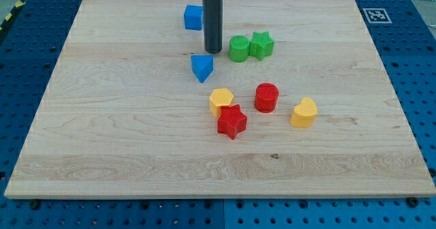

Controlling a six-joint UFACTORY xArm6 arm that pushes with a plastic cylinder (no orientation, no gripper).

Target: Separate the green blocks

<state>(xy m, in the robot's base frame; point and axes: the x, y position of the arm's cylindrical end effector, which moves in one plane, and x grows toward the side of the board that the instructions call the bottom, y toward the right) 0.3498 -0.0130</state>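
The wooden worktop (102, 120) lay on a blue perforated base (422, 86), and the arm's dark rod came down from the view's top. There were no fingers to speak of, only that rod, so nothing could be apart or clamped. My tip (213, 52) stood on the board just to the view's left of the green round block (238, 49), close beside it but with a sliver of wood showing between them. That block touched the green star block (261, 44) on its right; the pair sat side by side.

A blue cube (193, 17) sat behind the rod towards the view's top. A blue wedge-like block (201, 67) lay just below the tip. Further down, a yellow hexagonal block (221, 101) touched a red star block (231, 121); a red cylinder (266, 97) and a yellow heart-like block (304, 112) stood to their right, apart.
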